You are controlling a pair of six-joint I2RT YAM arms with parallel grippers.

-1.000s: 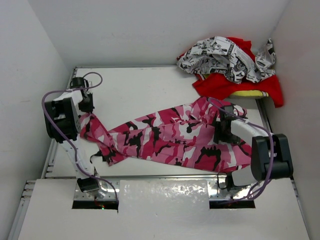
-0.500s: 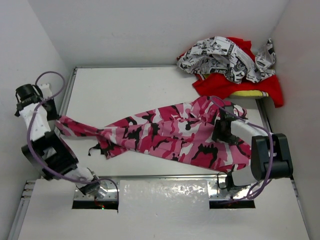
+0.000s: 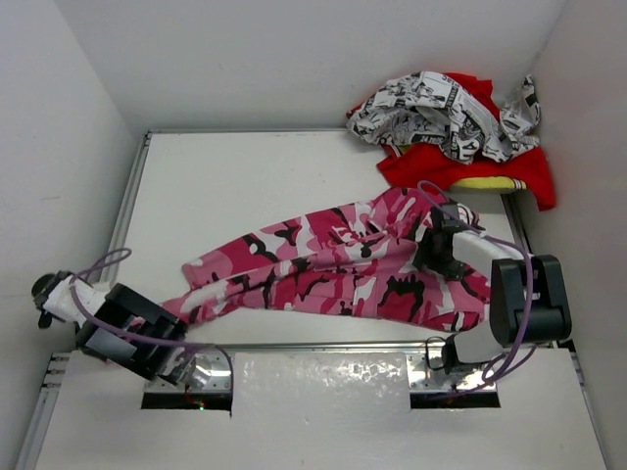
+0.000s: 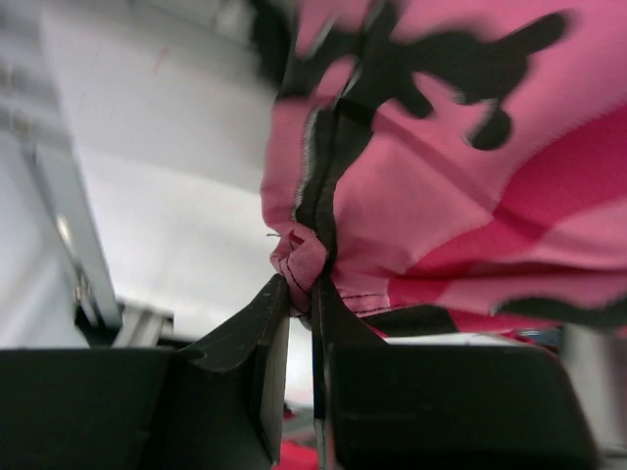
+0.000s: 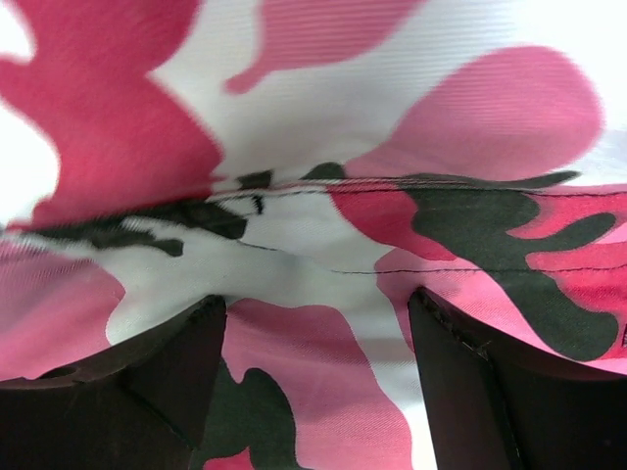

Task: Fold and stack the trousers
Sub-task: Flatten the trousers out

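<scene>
Pink camouflage soft cloth trousers [image 3: 333,269] lie stretched slantwise across the white tabletop [image 3: 245,186]. At the near left edge the left pincer [image 4: 302,292] is clamped tight on a leg hem, seemingly to draw the legs straight. The right pincer [image 5: 313,304], fingers spread and gripping nothing, sits on the waist end, likely as an anchor. No container shows.

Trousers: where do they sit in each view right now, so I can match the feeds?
Top external: the trousers lie slantwise across the table's near half.
Left wrist: upper right, hem pinched by the left gripper.
Right wrist: filling the picture behind the open right gripper.
Shared landmark: the pinched leg end, the cloth's lower-left tip in the top view.
</scene>
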